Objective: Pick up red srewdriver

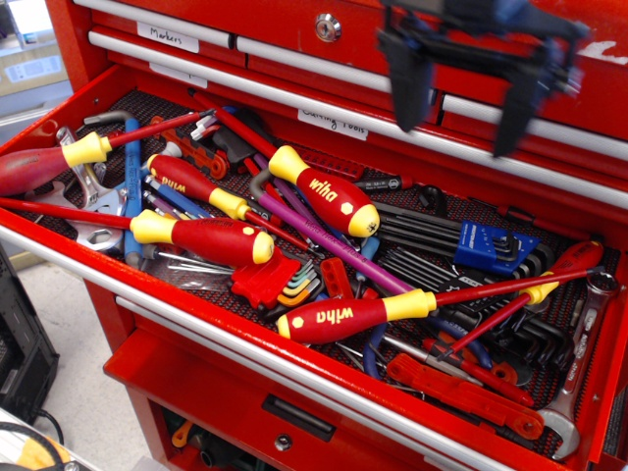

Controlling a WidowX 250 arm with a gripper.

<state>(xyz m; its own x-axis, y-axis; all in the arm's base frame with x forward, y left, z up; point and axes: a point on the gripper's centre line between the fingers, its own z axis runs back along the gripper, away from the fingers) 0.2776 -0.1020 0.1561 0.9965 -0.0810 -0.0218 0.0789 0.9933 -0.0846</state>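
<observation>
The red srewdriver [345,319] lies near the open drawer's front rail. Its fat red handle carries yellow "wiha" lettering and a yellow collar. Its long thin red shaft [510,287] runs right across the hex keys. My gripper [454,137] hangs well above it, in front of the upper drawer fronts, blurred by motion. Its two dark fingers [405,83] stand wide apart and hold nothing.
The drawer [245,339] is crowded. A fatter "wiha" screwdriver [329,193], an unlettered red-yellow one [208,239] and a slimmer one [186,183] lie to the left. Blue-holdered hex keys [486,245], a wrench [579,392] and a red folding hex-key set lie to the right.
</observation>
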